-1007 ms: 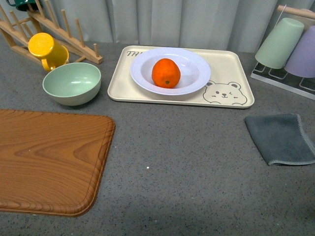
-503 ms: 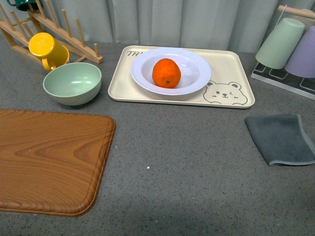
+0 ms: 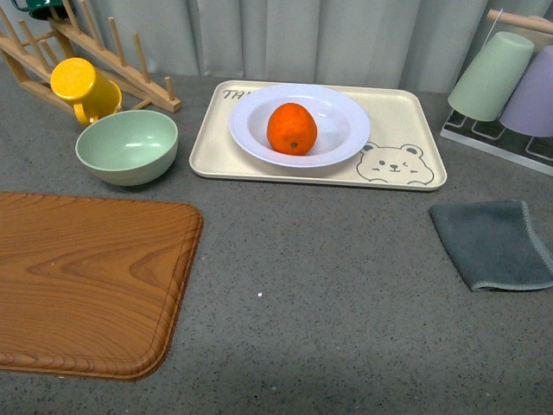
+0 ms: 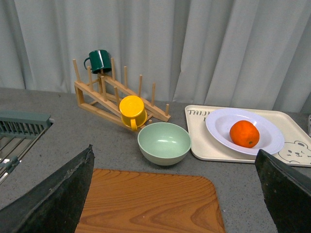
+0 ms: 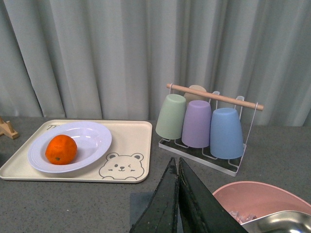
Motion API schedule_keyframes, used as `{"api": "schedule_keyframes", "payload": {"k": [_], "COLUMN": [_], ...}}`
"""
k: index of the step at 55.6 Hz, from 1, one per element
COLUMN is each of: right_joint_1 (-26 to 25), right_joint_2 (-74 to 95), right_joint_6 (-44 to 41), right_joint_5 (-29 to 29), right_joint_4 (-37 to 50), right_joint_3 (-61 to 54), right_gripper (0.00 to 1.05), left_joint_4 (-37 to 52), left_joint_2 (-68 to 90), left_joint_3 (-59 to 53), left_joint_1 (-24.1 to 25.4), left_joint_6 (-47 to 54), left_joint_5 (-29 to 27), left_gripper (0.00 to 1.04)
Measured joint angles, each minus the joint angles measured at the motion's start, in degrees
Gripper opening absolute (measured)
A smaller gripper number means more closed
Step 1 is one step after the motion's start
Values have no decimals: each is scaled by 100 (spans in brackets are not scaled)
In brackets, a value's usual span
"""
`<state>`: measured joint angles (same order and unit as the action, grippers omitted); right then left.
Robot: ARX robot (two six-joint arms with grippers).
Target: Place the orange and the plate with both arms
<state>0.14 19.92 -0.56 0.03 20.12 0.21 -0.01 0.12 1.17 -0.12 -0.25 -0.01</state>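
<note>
The orange (image 3: 291,128) lies in the well of the white plate (image 3: 346,117), which rests on a beige bear tray (image 3: 406,130) at the back of the counter. Both also show in the left wrist view, orange (image 4: 244,133) on plate (image 4: 218,126), and in the right wrist view, orange (image 5: 61,149) on plate (image 5: 95,136). Neither arm appears in the front view. My left gripper (image 4: 175,194) is open, its wide-apart fingers (image 4: 63,194) hanging over the wooden board, well short of the plate. My right gripper (image 5: 177,167) is shut on nothing, short of the grey cloth.
A wooden cutting board (image 3: 78,277) fills the near left. A pale green bowl (image 3: 127,145), a yellow mug (image 3: 82,86) and a wooden rack (image 3: 112,60) stand at back left. A grey cloth (image 3: 492,242) and a cup rack (image 3: 505,82) are right. A pink basin (image 5: 257,204) sits beside the right gripper.
</note>
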Motion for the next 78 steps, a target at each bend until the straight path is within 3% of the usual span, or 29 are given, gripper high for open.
{"api": "schedule_keyframes", "payload": {"k": [33, 39, 58, 78], "right_joint_1": [0, 0, 0, 0], "right_joint_2": [-1025, -1790, -1967, -1969], "right_joint_6": [0, 0, 0, -2], "right_joint_5": [-11, -11, -11, -11], "right_joint_4": [-1027, -1958, -2002, -2002], "right_joint_3": [4, 11, 11, 11], "right_gripper": [1, 1, 1, 61], "left_joint_4": [0, 0, 0, 0], "left_joint_2": [0, 0, 0, 0], "left_joint_3": [0, 0, 0, 0], "left_joint_1": [0, 0, 0, 0], "left_joint_6": [0, 0, 0, 0], "left_joint_5": [0, -2, 0, 0], "left_gripper": [98, 98, 98, 98]}}
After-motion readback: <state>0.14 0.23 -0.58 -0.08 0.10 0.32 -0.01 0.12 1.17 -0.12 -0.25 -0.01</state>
